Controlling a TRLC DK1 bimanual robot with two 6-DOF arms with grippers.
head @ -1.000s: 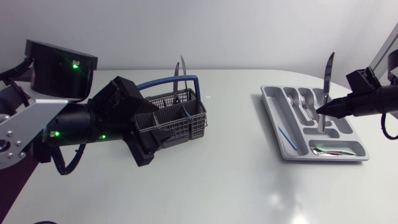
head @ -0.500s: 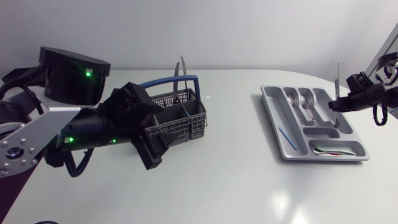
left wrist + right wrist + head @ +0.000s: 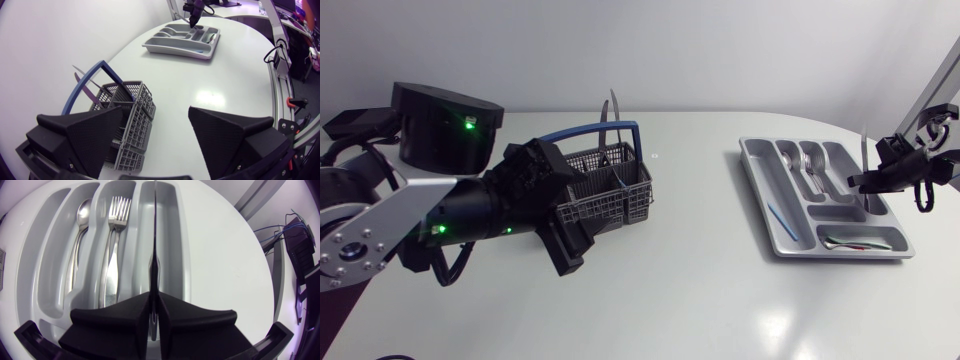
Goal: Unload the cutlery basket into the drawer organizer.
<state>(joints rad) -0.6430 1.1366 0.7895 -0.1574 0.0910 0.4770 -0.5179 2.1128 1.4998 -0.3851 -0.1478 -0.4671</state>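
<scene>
**Knife held over the organizer, left gripper open at the basket**

Toward the left side of the white table (image 3: 670,290), the left gripper (image 3: 156,114) is released, its two black wedge fingers spread wide. The near end of the grey mesh plastic cutlery basket (image 3: 132,112) with a blue hoop handle lies close against one finger. The other finger is apart from it, over bare table. I cannot tell whether the first finger touches the mesh.

The cutlery basket (image 3: 620,195) stands upright, left of the table's middle and closer to the far edge than the near one. Two steel knives (image 3: 610,118) stick up out of its far end, leaning slightly.

Well apart from it, by the right edge of the table, lies the light grey plastic drawer organizer (image 3: 760,190). A steel spoon (image 3: 82,215) lies in one long compartment and steel forks (image 3: 115,210) in the next. A thin blue item (image 3: 772,213) rests in the compartment nearest the basket.

Over the organizer's outermost long compartment, the right gripper (image 3: 865,180) is clenched on a steel table knife (image 3: 155,245). The knife is pinched from both sides, seen edge-on and standing roughly upright. Its lower end reaches down to that compartment, and whether it touches the floor there cannot be told.
</scene>
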